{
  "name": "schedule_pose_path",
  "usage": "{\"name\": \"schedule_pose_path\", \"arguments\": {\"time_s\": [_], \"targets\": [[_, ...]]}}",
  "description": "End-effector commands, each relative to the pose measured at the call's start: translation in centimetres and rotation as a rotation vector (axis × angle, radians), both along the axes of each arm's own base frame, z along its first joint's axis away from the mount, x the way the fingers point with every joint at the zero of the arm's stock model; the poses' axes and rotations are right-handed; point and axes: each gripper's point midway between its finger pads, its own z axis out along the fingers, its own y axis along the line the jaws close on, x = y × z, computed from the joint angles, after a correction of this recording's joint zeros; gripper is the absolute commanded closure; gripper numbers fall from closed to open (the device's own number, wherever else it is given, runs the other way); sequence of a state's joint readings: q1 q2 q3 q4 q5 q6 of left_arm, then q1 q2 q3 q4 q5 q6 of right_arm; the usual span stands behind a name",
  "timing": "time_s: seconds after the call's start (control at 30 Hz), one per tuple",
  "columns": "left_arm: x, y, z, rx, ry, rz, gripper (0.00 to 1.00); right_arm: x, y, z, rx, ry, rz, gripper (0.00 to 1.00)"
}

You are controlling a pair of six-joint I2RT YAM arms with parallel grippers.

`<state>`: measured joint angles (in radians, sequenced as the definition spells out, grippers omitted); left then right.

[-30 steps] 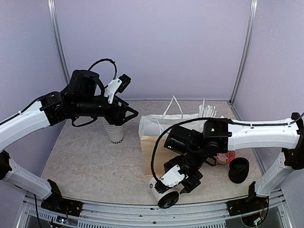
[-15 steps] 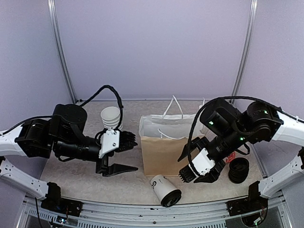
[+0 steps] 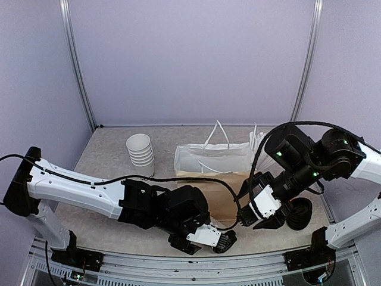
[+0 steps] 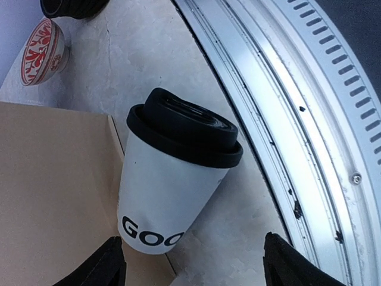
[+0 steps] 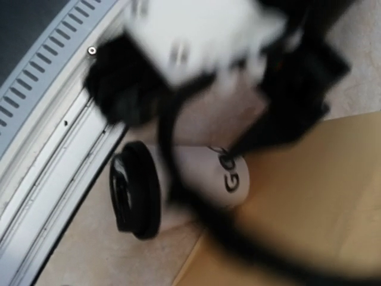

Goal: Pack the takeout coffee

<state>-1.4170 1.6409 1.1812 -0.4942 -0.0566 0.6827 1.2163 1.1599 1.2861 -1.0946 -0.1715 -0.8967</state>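
Left claw point(image 4: 196, 263) swung down — straddling fallen cup point(image 4: 172, 190).

the lidded cup point(image 4: 166, 196) lay on its side in a narrow strip at the bottom centre of the top view, hemmed between the upright brown paper bag point(image 4: 53, 190) and the metal rail point(image 4: 286, 119), with a little bare table point(image 4: 238, 202) on the rail side. the left gripper point(image 4: 193, 250) stood wide, one finger each side of the cup, clear of it. the left arm point(image 3: 77, 189) barred the lower left. the right gripper point(image 3: 262, 219) hung open right of the bag, near the stack of black lids point(image 3: 299, 213). free table lay around the white cup stack point(image 3: 140, 152), upper left.
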Motion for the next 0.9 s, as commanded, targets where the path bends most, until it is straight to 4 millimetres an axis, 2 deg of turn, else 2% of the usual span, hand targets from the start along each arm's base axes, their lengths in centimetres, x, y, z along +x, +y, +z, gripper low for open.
{"name": "schedule_pose_path", "arguments": {"time_s": [0.0,0.13,0.17,0.2,0.23,0.43,0.6,0.87], "targets": [[2.1,-2.3,-1.6,0.027,-0.078,-0.034,0.22,-0.6,-0.8,-0.1,0.006,0.034,-0.004,0.17],[3.4,-3.9,-2.1,-0.012,-0.089,-0.039,0.2,-0.6,-1.1,-0.2,0.014,0.04,-0.009,0.16],[3.6,-4.3,-2.1,-0.021,-0.083,-0.038,0.17,-0.5,-1.2,-0.2,0.016,0.039,-0.011,0.17],[3.8,-4.7,-2.4,-0.019,-0.081,-0.038,0.03,-0.5,-1.2,-0.2,0.017,0.04,-0.012,0.16],[4.1,-4.9,-3.2,-0.002,-0.081,-0.035,0.01,-0.6,-1.3,-0.2,0.017,0.041,-0.013,0.16],[5.6,-5.7,-5.0,0.037,-0.114,0.013,0.02,-0.7,-1.6,-0.3,0.019,0.049,-0.014,0.16],[5.0,-5.2,-6.8,0.087,-0.083,-0.003,0.09,-0.8,-1.7,-0.2,0.026,0.054,-0.015,0.16],[4.7,-4.4,-9.1,0.164,-0.113,-0.015,0.1,-0.8,-1.8,-0.6,0.018,0.058,-0.016,0.16]]}}
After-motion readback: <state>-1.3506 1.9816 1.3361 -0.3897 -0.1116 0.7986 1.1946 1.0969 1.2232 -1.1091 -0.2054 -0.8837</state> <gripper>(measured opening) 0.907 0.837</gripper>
